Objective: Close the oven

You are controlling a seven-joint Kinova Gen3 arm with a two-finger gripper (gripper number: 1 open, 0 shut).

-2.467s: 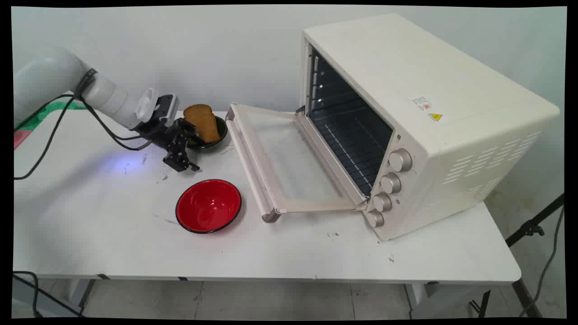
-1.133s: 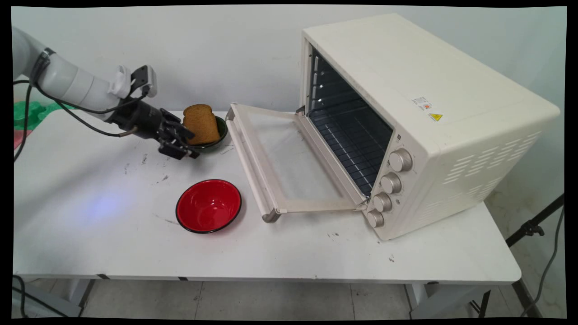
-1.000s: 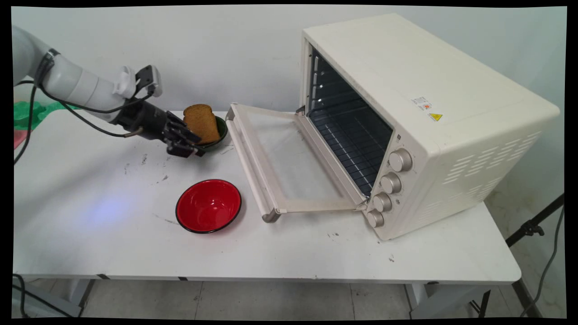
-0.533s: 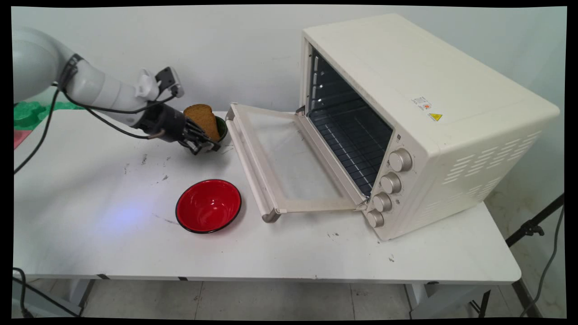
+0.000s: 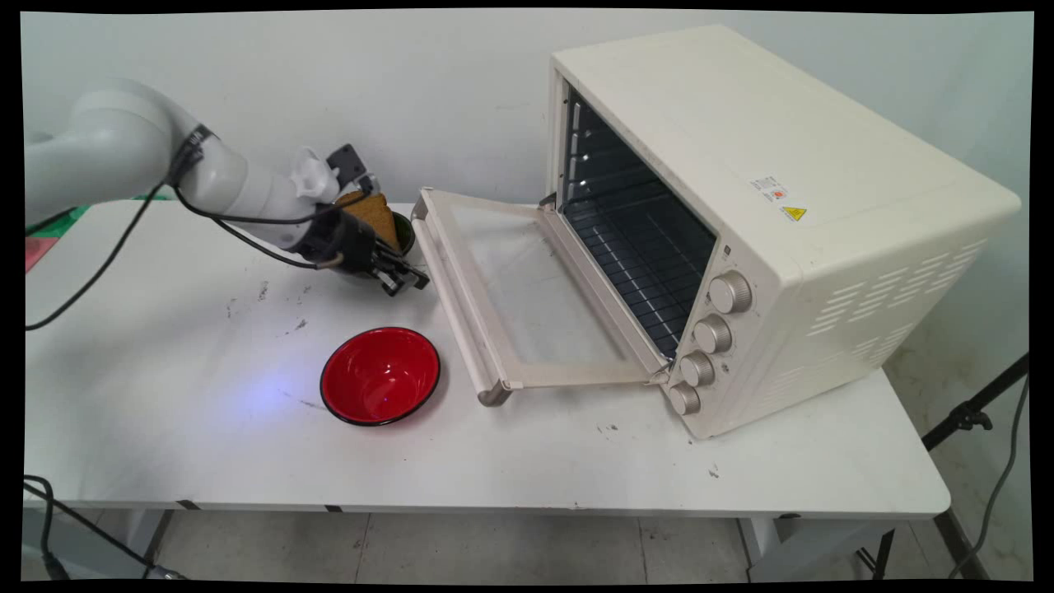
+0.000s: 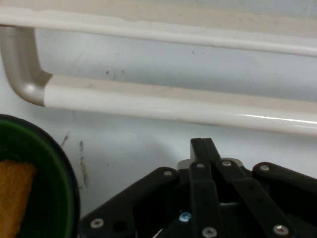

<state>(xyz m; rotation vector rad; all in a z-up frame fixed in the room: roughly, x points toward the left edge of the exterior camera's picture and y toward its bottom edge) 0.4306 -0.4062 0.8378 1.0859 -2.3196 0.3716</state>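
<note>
Behind hand (image 5: 403, 278), half-hidden toast (image 5: 375, 216)

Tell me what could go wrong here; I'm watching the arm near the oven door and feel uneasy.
The gripper, jaws shut, sits low between the green bowl and the open oven door's handle; moving further ahead, it might strike the handle. The arm passes close by the bowl and could nudge it. The bread slice stands propped in that bowl, so a bump may topple it.
</note>
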